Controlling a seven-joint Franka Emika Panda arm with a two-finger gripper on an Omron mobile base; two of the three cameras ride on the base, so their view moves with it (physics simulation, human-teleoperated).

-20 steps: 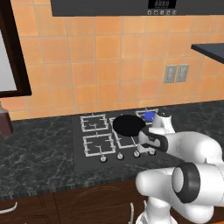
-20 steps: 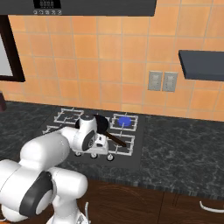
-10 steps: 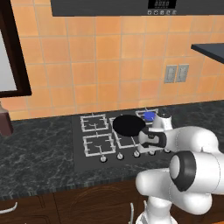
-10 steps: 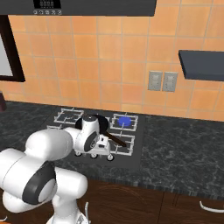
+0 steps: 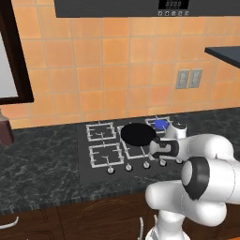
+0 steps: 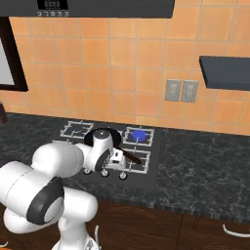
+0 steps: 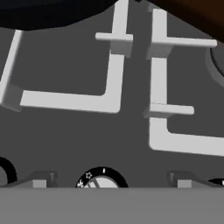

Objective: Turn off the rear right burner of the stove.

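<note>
The rear right burner [image 6: 139, 135] shows blue flame. The claw [image 7: 101, 186], fingers spread, hovers near, not yet around, a knob [image 7: 99, 183] at the stove [image 5: 93, 161] front edge (whether the right knob, unclear); confirm, close squarely, then twist.

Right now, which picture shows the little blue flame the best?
The right base view: the round blue flame disc sits open inside its square silvery wire grate, right of the round black frying pan. The left base view shows it smaller, beside the white arm. The hand view shows grate bars.
</note>
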